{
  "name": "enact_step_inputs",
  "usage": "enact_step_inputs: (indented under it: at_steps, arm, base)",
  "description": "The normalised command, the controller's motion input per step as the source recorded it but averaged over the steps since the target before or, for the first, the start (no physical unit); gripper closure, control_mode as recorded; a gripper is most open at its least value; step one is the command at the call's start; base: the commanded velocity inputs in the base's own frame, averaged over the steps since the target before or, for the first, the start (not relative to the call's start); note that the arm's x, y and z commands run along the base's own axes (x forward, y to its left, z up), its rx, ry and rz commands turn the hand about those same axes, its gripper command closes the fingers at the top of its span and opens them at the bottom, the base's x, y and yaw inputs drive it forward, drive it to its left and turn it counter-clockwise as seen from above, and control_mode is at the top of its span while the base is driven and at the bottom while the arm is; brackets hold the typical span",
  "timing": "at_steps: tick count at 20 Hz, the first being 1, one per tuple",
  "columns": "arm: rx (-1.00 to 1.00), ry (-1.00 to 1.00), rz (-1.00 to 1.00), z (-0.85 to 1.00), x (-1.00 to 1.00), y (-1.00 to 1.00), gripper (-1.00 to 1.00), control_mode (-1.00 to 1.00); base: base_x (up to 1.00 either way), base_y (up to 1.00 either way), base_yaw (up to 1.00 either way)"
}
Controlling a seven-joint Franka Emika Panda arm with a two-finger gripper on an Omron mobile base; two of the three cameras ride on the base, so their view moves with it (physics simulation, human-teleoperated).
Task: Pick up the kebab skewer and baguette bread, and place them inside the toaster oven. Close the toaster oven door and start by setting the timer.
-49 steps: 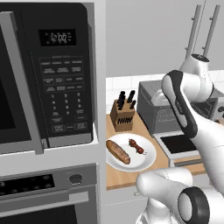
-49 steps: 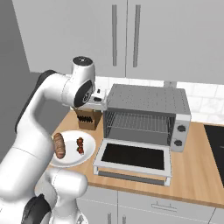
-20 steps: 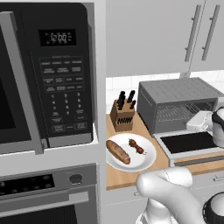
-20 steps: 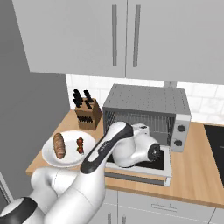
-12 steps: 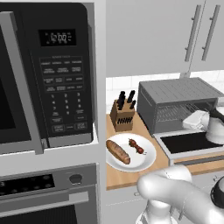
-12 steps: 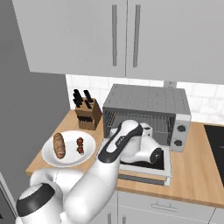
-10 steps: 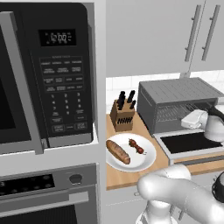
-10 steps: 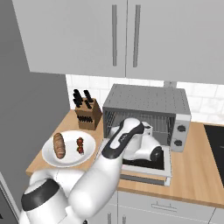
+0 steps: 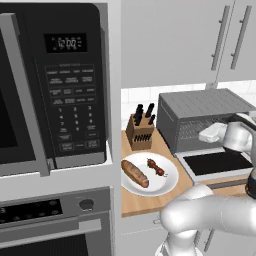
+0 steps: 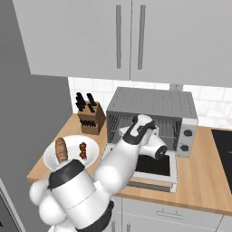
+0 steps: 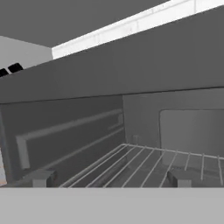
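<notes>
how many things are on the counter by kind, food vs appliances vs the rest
Food: 2, the baguette bread and the kebab skewer, both on the plate
Countertop appliances: 1, the toaster oven, with the toaster oven door folded down
Dishes: 1, the white plate
Knife storage: 1, the knife block
Total: 5

The grey, ribbed-top metal toaster oven point(image 9: 200, 116) looks matt, its dark glass door point(image 9: 217, 163) smooth, on a light wooden counter point(image 10: 204, 186).
</notes>
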Motion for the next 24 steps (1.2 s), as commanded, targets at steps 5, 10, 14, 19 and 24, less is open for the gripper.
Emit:
enact_step_inputs:
  at_steps: [5, 10, 14, 19, 24]
  arm:
    - [-0.01, 0.0, 0.0, -0.49, 0.09, -0.21, -1.0, -1.0]
    - [0.0, 0.0, 0.0, -0.25, 0.27, -0.12, -1.0, -1.0]
    - [0.0, 0.0, 0.0, -0.13, 0.32, -0.02, -1.0, -1.0]
    - [-0.03, 0.11, 0.0, -0.6, 0.09, -0.1, -1.0, -1.0]
    - [-0.1, 0.3, 0.0, -0.92, -0.42, -0.03, -1.0, -1.0]
  base:
    - [0.0, 0.0, 0.0]
    - [0.0, 0.0, 0.0]
    - [0.0, 0.0, 0.0]
    - [0.0, 0.0, 0.0]
    - [0.0, 0.0, 0.0]
